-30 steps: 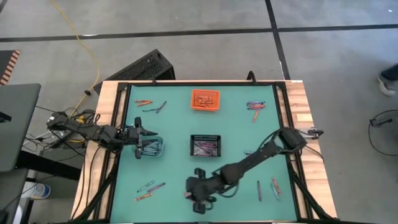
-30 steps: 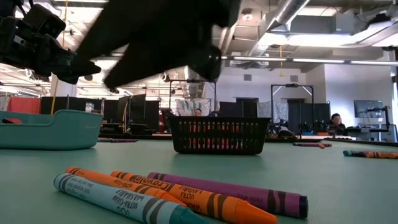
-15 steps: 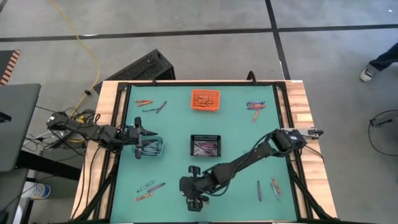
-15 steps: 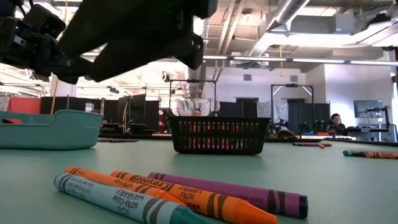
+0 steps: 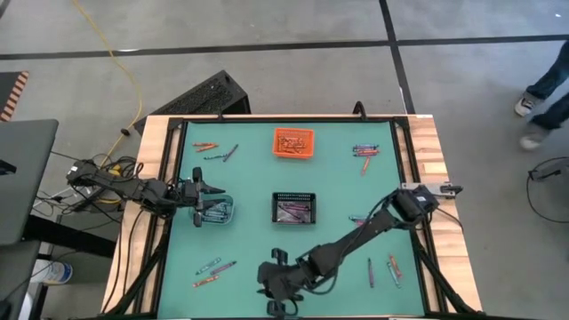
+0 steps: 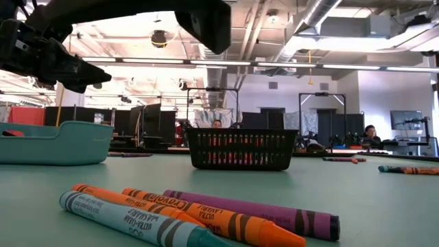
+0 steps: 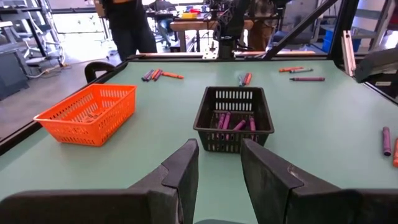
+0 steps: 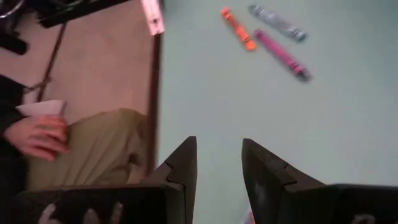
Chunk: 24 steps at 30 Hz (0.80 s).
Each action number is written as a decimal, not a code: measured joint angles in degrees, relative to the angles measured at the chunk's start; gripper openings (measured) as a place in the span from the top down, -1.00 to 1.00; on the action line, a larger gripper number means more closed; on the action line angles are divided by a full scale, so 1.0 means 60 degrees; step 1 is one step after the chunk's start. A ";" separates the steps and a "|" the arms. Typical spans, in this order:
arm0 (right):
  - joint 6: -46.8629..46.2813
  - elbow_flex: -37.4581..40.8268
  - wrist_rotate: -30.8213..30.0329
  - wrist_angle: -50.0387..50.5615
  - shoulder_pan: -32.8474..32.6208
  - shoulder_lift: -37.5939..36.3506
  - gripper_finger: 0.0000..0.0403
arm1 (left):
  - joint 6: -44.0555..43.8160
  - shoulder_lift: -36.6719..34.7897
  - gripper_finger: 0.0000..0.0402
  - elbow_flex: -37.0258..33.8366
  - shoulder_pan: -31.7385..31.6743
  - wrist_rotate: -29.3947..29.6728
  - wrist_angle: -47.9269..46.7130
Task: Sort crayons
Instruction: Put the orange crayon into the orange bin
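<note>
Green felt covers the table (image 5: pixel 342 191), with crayons (image 5: pixel 213 270) lying loose at the lower left of the high view and more strewn toward the frame's corners. Right pincer (image 5: pixel 277 286) hovers at the bottom centre, spread and empty. Left pincer (image 5: pixel 197 193), also spread and holding nothing, sits over the teal bin (image 5: pixel 218 212) at middle left. For a clean pick, I judge the right arm should line up across one crayon, descend squarely, and pinch it mid-length, clear of neighbours.
</note>
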<state>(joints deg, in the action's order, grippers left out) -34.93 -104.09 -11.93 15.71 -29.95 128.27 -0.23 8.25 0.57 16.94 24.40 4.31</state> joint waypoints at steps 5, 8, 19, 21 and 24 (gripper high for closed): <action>-0.0110 0.0000 -0.0238 0.0002 -0.0272 0.0029 0.40 | 0.0000 0.0000 0.45 -0.0001 0.0000 0.0000 0.0000; -0.0105 0.0001 -0.0613 0.0123 -0.0426 0.0060 0.40 | 0.0000 0.0000 0.45 -0.0003 -0.0001 0.0000 -0.0001; -0.0106 0.0084 -0.0882 0.1580 -0.0920 0.0067 0.40 | 0.0000 0.0000 0.45 0.0000 0.0001 0.0000 0.0001; -0.0149 0.0084 -0.1113 0.1741 -0.0979 0.0069 0.40 | 0.0001 0.0000 0.45 0.0001 -0.0001 0.0000 0.0001; -0.0504 0.0084 -0.1417 0.1815 -0.0965 0.0069 0.40 | 0.0002 0.0000 0.45 -0.0001 0.0001 0.0000 0.0001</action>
<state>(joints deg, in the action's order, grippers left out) -37.96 -103.59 -20.44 26.60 -35.74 128.68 -0.22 8.25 0.57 16.95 24.40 4.32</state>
